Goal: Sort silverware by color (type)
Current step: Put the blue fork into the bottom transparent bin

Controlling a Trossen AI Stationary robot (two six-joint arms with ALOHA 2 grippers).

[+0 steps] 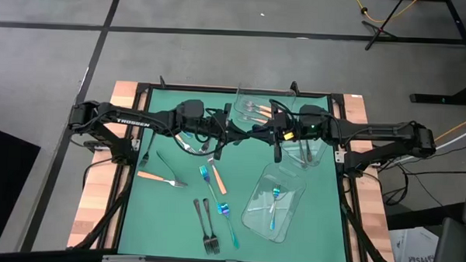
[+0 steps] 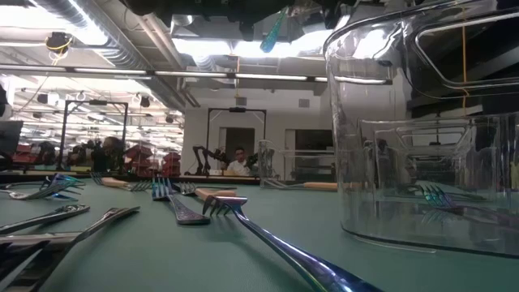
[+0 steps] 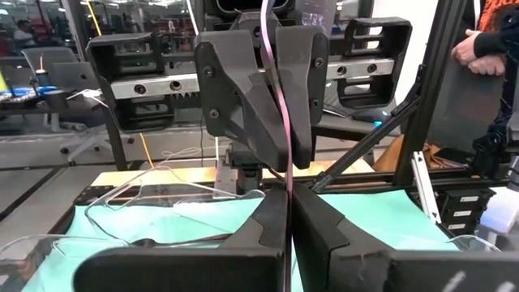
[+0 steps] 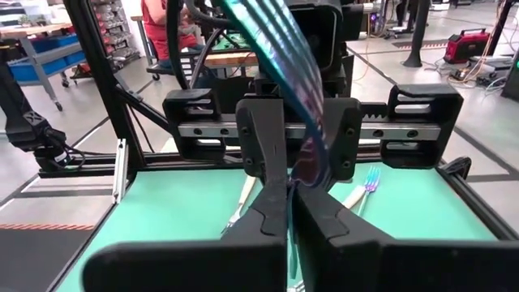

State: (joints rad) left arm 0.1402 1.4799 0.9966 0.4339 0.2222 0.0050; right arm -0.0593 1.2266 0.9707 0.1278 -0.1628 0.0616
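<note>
While both arms meet mid-table, an iridescent fork [image 4: 284, 73] is clamped between both closed jaws, left and right.

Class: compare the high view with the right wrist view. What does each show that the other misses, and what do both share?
Only the high view: the clear plastic tray holding one blue-teal fork, and the pair of all-black forks.

Only the right wrist view: the shiny iridescent fork clamped at once by the right gripper and the left gripper; a person in a red top behind.

Both: the green table mat and the two arms meeting above it.
</note>
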